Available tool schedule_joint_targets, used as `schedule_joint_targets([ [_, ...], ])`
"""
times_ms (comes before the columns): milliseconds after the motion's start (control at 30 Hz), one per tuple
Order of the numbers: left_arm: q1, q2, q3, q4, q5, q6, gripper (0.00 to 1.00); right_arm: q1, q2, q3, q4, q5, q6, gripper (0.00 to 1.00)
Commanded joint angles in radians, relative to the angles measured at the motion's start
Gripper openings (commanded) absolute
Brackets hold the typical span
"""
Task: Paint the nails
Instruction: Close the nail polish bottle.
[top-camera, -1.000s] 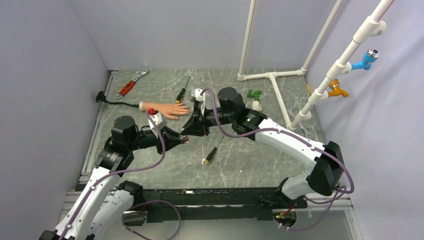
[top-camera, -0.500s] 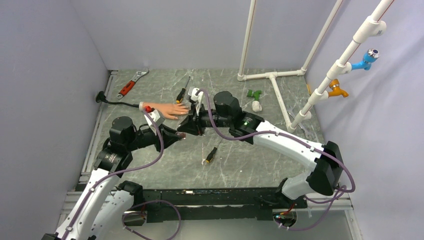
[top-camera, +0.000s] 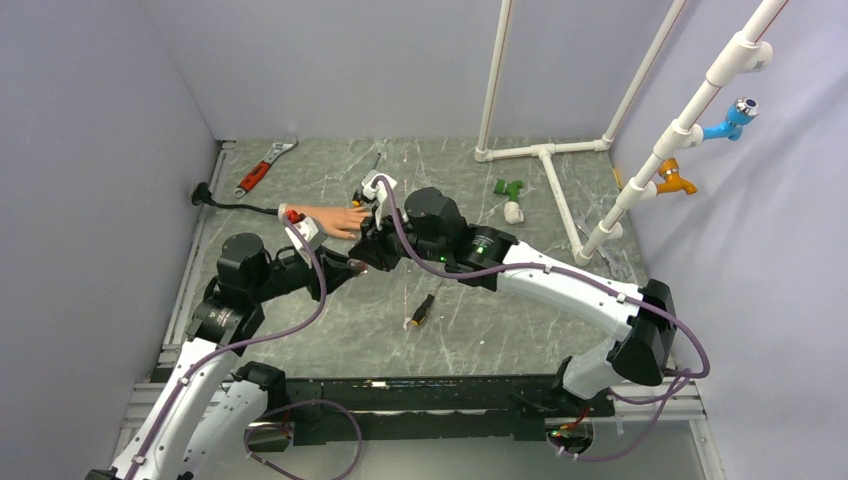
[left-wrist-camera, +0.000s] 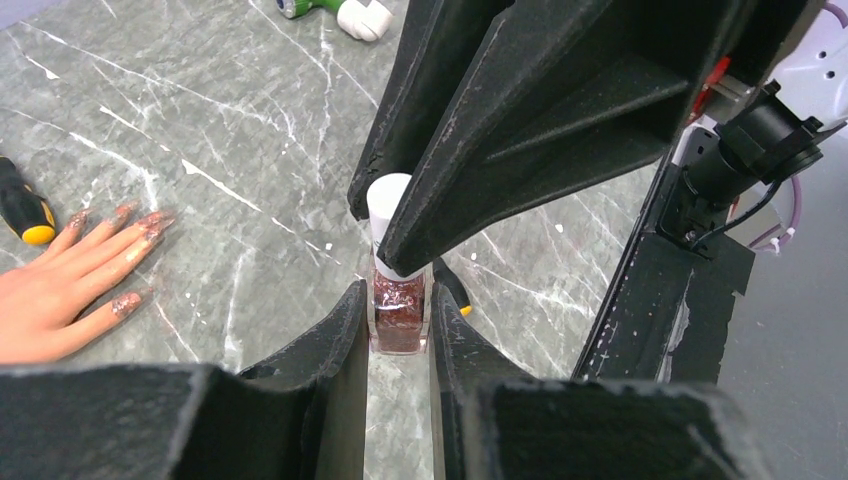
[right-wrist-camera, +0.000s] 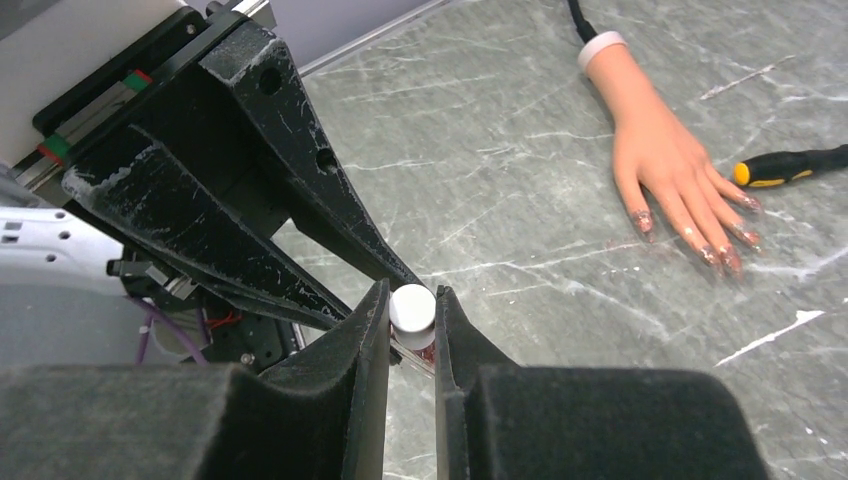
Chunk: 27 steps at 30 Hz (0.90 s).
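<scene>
nails (right-wrist-camera: 722, 256): glittery reddish coat; we see them on the fingertips of the rubber hand (top-camera: 335, 220)
hand: palm down on the surface (top-camera: 480, 310), left of its middle and toward the far edge, fingers pointing right
cuff (right-wrist-camera: 600, 47): white, at the hand's left end; black cable (top-camera: 235, 206) runs from it toward the left edge
bottle (left-wrist-camera: 399, 312): upright, reddish glitter polish, white cap (right-wrist-camera: 412, 306); near the fingertips on their near-edge side, apart from the hand; it is held up off the surface
left claw (left-wrist-camera: 398, 300): narrow, clamped on the bottle's glass body
right claw (right-wrist-camera: 410, 298): narrow, pinching the cap
screwdriver (right-wrist-camera: 790, 165): yellow-black handle, just beside the fingertips
second screwdriver (top-camera: 422, 310): mid surface, nearer the near edge
wrench (top-camera: 262, 167): red handle, far-left corner
pipe frame (top-camera: 545, 152): white, far-right corner
</scene>
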Motion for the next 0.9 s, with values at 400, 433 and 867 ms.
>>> schedule_joint_targets([
  [400,0.006,-0.025,0.044,0.08,-0.022,0.007,0.0,0.073,-0.008,0.068,-0.136,0.172,-0.01,0.36],
  [433,0.007,-0.023,0.046,0.078,-0.021,0.008,0.0,0.072,-0.022,0.056,-0.12,0.183,-0.005,0.4],
  [867,0.007,-0.014,0.052,0.072,0.017,0.007,0.0,-0.036,-0.214,-0.087,0.058,-0.198,-0.036,0.72],
])
